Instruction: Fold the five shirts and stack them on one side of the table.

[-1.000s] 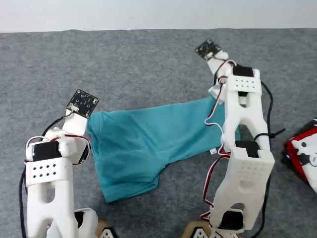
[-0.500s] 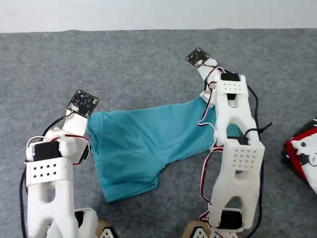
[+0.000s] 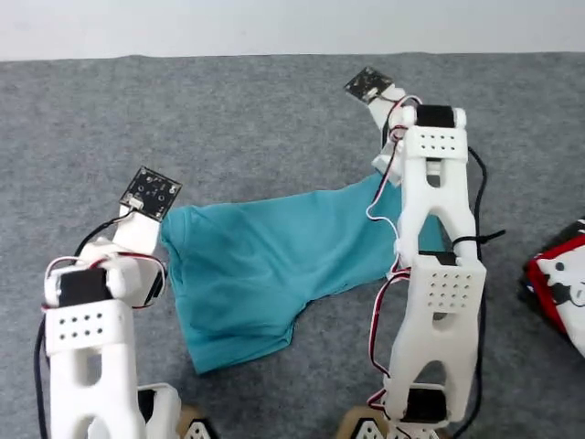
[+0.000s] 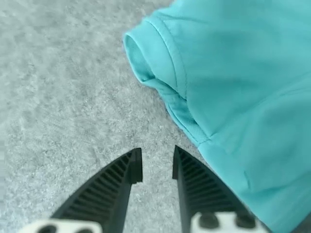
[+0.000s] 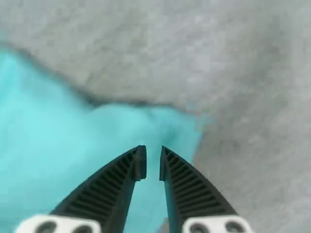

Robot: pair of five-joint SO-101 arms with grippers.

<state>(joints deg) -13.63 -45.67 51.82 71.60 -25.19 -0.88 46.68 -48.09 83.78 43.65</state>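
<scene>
While the teal shirt [image 3: 256, 265] is laid out rumpled and folded in half lengthwise across the grey table [image 3: 228, 119], the left pincer [image 4: 156, 164] is held over bare table just beside the shirt's hemmed, rolled edge. Its fingers are narrowly parted and nothing is gripped between them. The right pincer [image 5: 152, 164] is held above the shirt's opposite end, close to the edge of the cloth, likewise released, with a slim gap and no fabric caught. A red-and-white patterned cloth [image 3: 559, 279] is seen well apart from the shirt, beyond the right arm [image 3: 439, 274].
</scene>
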